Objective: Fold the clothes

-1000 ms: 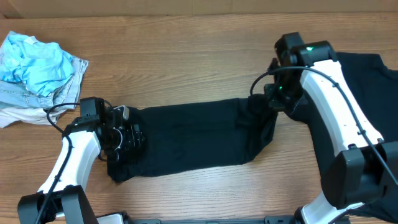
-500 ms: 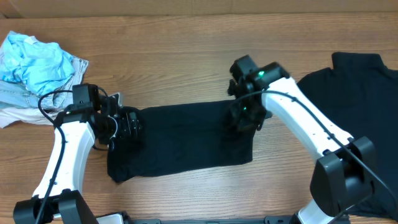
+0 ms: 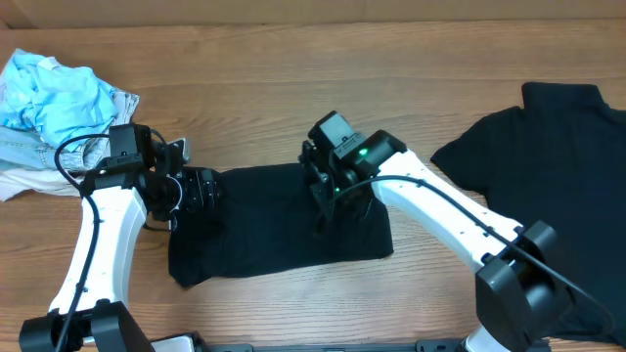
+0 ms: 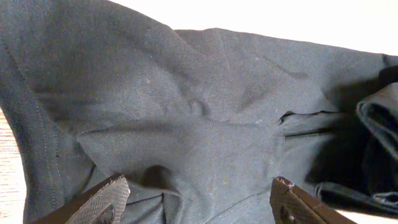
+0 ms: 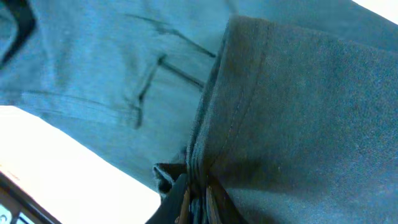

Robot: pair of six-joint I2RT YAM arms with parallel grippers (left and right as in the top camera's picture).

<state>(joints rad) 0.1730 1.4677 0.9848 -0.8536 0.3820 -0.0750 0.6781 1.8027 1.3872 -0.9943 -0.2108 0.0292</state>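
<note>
A black T-shirt (image 3: 264,220) lies folded into a band across the table's middle. My right gripper (image 3: 328,200) is shut on the band's right end, lifted and carried over toward the middle; in the right wrist view the gripper (image 5: 198,199) pinches several layers of the black T-shirt (image 5: 298,112). My left gripper (image 3: 201,191) is open at the band's left end; in the left wrist view the gripper (image 4: 199,202) has its fingertips (image 4: 102,199) spread wide over the black T-shirt (image 4: 186,106). A second black T-shirt (image 3: 553,171) lies spread at the right.
A heap of light blue and denim clothes (image 3: 54,108) sits at the far left. The second shirt covers the right side up to the table's edge.
My right gripper has moved left with the shirt's right end, folding it over the band, which is now shorter. My left gripper has shifted slightly up and left.
</note>
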